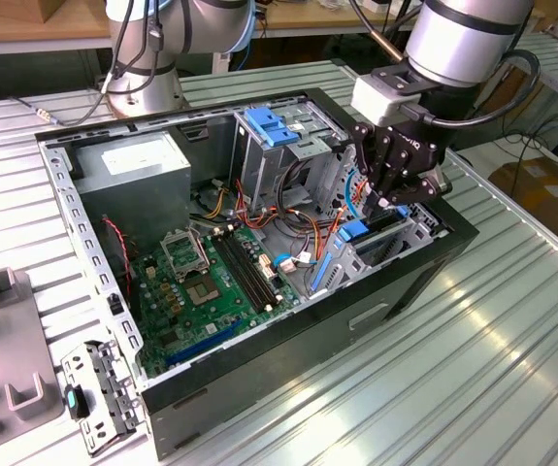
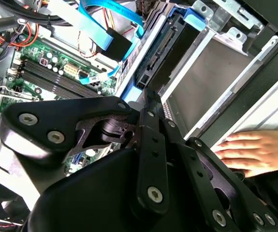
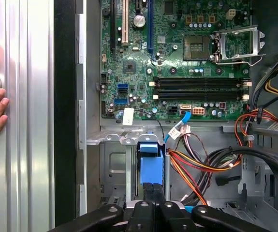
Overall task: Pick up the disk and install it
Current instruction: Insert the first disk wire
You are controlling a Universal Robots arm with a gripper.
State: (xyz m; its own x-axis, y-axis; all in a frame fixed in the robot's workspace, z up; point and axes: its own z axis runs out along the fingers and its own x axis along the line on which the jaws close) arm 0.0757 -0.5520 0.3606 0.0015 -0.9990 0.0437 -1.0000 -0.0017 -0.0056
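**One disk standing in the cage, hand narrowed over it**

The disk (image 1: 374, 233) is standing on edge in the drive cage (image 2: 211, 72), at the exterior view's right end of the open case (image 1: 288, 335). The case is lying on the ribbed worktop (image 1: 453, 388). The hand (image 1: 395, 201) is reaching down into that corner. In the first wrist view, the hand (image 3: 153, 190) is showing its tips drawn close together, meeting the blue end of the disk (image 3: 151, 162). I cannot tell whether they are pinching it or only pressing on it. Coloured cables (image 3: 201, 162) are running beside the disk, and the motherboard (image 3: 177, 72) is lying beyond them. A person's fingers (image 2: 245, 150) are resting on the worktop just outside the case wall.
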